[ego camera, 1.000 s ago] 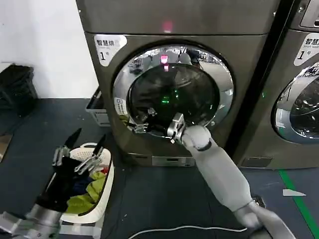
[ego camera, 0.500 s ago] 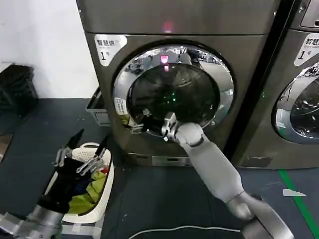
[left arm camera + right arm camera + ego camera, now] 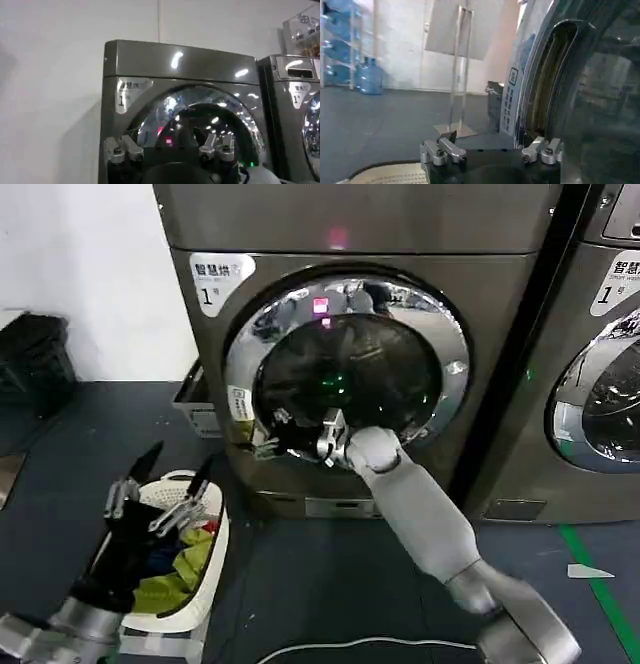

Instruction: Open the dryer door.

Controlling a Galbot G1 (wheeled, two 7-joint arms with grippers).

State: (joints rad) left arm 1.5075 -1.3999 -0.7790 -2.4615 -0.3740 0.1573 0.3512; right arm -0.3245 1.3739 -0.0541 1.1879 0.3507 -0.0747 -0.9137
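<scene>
The door (image 3: 345,369) sits on the front of the grey dryer (image 3: 350,224), straight ahead; its chrome rim frames dark glass. The right gripper (image 3: 290,439) is at the door's lower left edge, fingers parted, one on either side of the rim there; whether they clamp it I cannot tell. The left gripper (image 3: 160,484) hangs low on the left with fingers spread wide and empty, above a white basket (image 3: 215,569) of clothes on the dark floor (image 3: 310,584). A second grey machine (image 3: 600,334) stands just beside on the right. Both carry a white label (image 3: 218,279) with a "1". A white cable (image 3: 350,644) lies on the floor.
</scene>
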